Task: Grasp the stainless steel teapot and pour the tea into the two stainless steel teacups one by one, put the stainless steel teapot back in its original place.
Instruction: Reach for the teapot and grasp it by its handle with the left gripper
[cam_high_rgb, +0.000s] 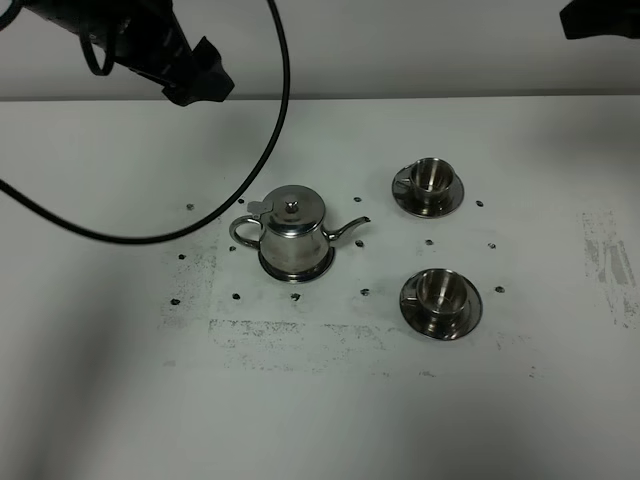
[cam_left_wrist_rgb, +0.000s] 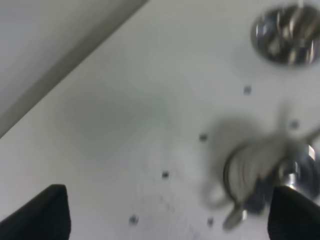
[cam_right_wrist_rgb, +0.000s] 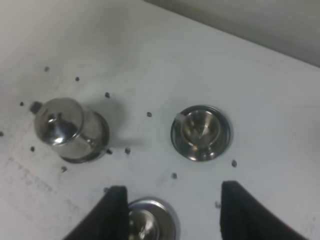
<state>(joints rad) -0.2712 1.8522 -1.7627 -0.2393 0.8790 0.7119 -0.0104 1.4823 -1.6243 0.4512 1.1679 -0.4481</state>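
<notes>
While both arms hang high over the white table (cam_high_rgb: 100, 380), the contents read as follows.

1. Teapot (cam_high_rgb: 293, 235): shiny steel, with a domed lid and knob. It stands upright on a shallow round dish (cam_high_rgb: 300, 272), a little left of the table's middle. In the high view its loop handle points left and its thin curved spout points right, toward the 2 cups.
2. Far cup (cam_high_rgb: 431, 177): small, steel and upright on its own saucer (cam_high_rgb: 452, 202). It sits right of the teapot and farther back.
3. Near cup (cam_high_rgb: 441, 289): the same kind, upright on a saucer (cam_high_rgb: 466, 314). It sits right of the teapot and closer to the front edge. The 2 cups are well apart from each other and from the teapot.
4. Left gripper (cam_left_wrist_rgb: 170, 220): raised above the back left of the table, well apart from the teapot. Its fingers (cam_left_wrist_rgb: 47, 212) are spread wide with nothing between them. Its camera view is blurred.
5. Right gripper (cam_right_wrist_rgb: 172, 215): only partly visible at the top right corner of the high view. Its fingers (cam_right_wrist_rgb: 107, 215) are partly open and empty, and the near cup lies below the gap between them.
6. Black cable (cam_high_rgb: 272, 130): loops down from the left arm across the back left of the table.
7. Small dark marks (cam_high_rgb: 190, 207): scattered on the table around the teapot and cups.
</notes>
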